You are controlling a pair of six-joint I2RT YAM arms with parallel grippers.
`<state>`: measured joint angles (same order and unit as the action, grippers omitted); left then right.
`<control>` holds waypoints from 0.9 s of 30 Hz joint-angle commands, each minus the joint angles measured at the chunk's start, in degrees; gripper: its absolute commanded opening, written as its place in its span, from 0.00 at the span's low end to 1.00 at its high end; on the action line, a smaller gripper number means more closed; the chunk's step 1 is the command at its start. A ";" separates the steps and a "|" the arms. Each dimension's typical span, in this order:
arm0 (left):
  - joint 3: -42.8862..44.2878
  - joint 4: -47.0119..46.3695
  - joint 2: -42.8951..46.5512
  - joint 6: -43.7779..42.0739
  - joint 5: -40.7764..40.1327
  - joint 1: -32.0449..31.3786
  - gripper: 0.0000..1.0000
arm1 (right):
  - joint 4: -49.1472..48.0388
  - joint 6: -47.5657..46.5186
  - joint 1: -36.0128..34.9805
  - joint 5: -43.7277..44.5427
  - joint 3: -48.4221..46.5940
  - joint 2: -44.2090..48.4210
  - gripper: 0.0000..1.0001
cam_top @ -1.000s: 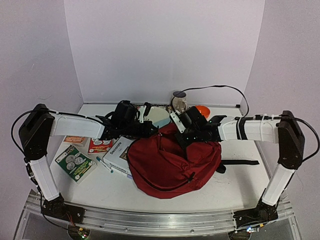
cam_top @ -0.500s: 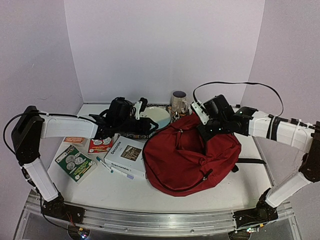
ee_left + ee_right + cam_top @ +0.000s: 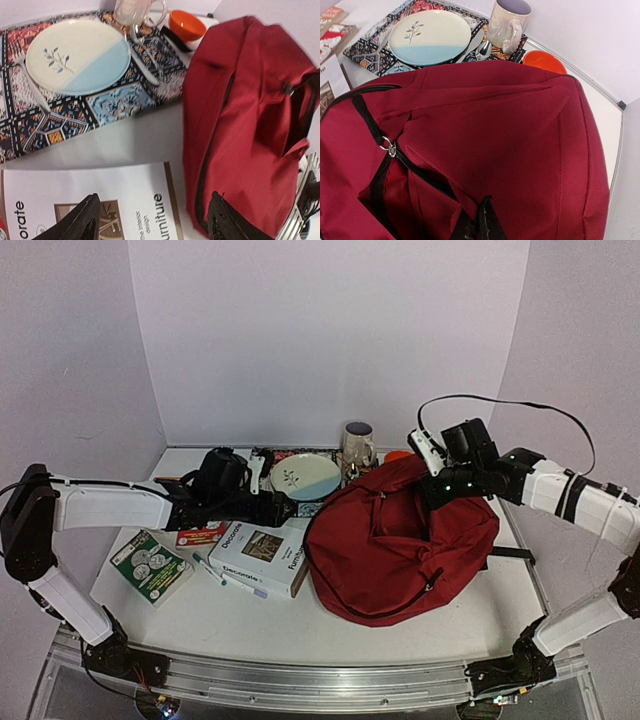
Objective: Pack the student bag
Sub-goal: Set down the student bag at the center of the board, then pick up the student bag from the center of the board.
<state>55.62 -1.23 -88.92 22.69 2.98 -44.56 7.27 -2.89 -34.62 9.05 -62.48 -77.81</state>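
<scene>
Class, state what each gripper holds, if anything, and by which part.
The right gripper is shut on the student bag, pinching red fabric at the edge of its open zipper. The left gripper is open above the white book, holding nothing.

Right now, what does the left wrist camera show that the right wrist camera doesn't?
Only the left wrist view: the left gripper, open, and the lettering on the white book. Only the right wrist view: the right gripper pinched shut on the fabric of the bag beside its opening, and the far corner of the table. Both: the bag, the plate, the mug, the orange bowl and the patterned mat.
</scene>
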 commanded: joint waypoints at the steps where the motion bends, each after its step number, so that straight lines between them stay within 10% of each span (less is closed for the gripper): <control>1: -0.58 0.87 0.38 -1.44 1.11 0.18 0.75 | -4.54 2.26 1.82 -4.16 0.05 2.93 0.00; 11: -2.63 4.65 1.65 -1.95 0.04 0.17 0.76 | -9.66 5.40 2.68 -1.50 3.16 -8.65 0.01; 27: -5.16 7.65 3.89 1.74 -4.11 0.21 0.81 | -0.41 11.07 -13.70 0.08 -2.21 -6.57 0.63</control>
<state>50.09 6.52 -86.53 23.01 1.11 -44.56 3.10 4.57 -42.89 10.33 -62.54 -87.00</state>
